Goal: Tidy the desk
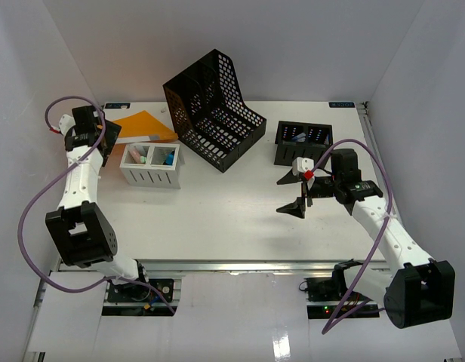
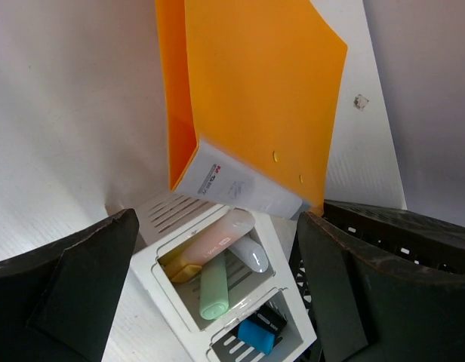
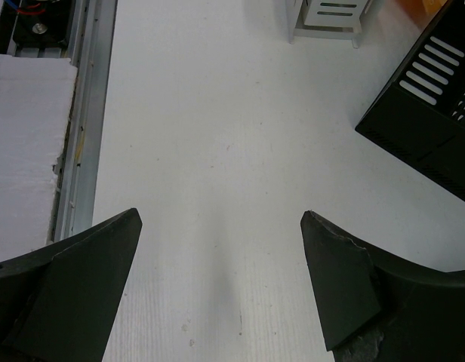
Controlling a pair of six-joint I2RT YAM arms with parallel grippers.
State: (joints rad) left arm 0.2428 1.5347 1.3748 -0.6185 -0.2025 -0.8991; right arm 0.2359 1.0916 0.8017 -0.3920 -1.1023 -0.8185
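the desk (image 1: 217,219): white top filling the middle of the overhead view, straight ahead of both arm bases; metal rail (image 1: 232,265) along its near edge

left gripper (image 2: 217,220): far-left back corner of the desk, looking down over orange folder (image 2: 255,98) and white organizer (image 2: 293,302); jaws spread wide, nothing between them, not touching either item

right gripper (image 1: 294,194): right-centre, over bare desk surface, just in front of small black mesh tray (image 1: 303,142); jaws wide apart, nothing held

orange folder lies flat at back left, white label strip on its near edge; that edge meets the organizer's far rim in the wrist view, contact or a small gap, cannot tell

organizer has two compartments; one holds pink marker (image 2: 214,241), green marker (image 2: 214,286) and a whitish one (image 2: 250,254); the other holds a blue item (image 2: 255,335) with something black beside it, too cropped to identify

big black mesh file rack (image 1: 214,109) sits back-centre, angled, just right of the organizer; small mesh tray is to the rack's right, contents too small to read
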